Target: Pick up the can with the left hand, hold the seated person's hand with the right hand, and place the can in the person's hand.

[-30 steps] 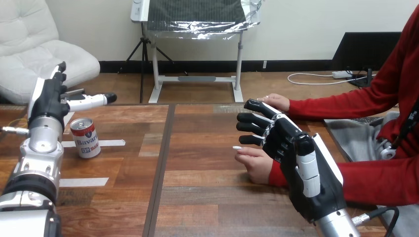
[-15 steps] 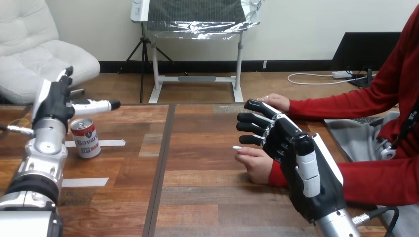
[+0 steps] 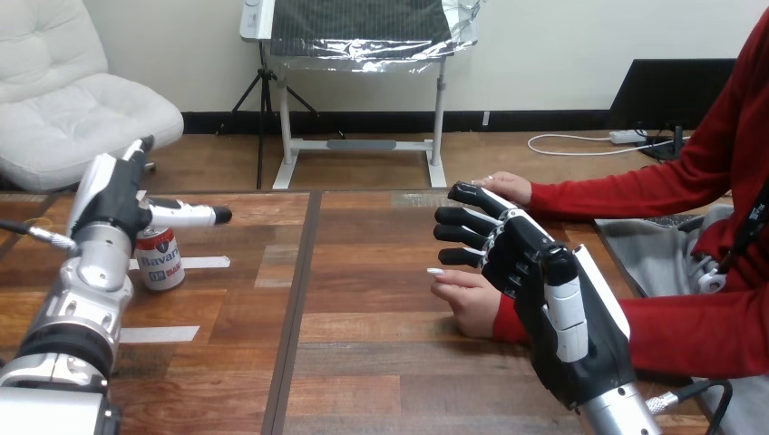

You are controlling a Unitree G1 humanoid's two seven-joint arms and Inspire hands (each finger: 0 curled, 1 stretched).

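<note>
I'm hovering my left hand point(image 3: 113, 195), fingers point(image 3: 127, 168) straight and empty, over the can point(image 3: 160, 263); my right hand point(image 3: 526, 258) is hanging loose-fingered beside the person's nearer hand point(image 3: 467, 299).

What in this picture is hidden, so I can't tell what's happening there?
Head view:
- can: top and left side partly behind the left hand; touching or not, unclear.
- person's near hand: wrist behind the right hand; contact cannot be told.
- person's far hand: partly covered by the right hand.
</note>
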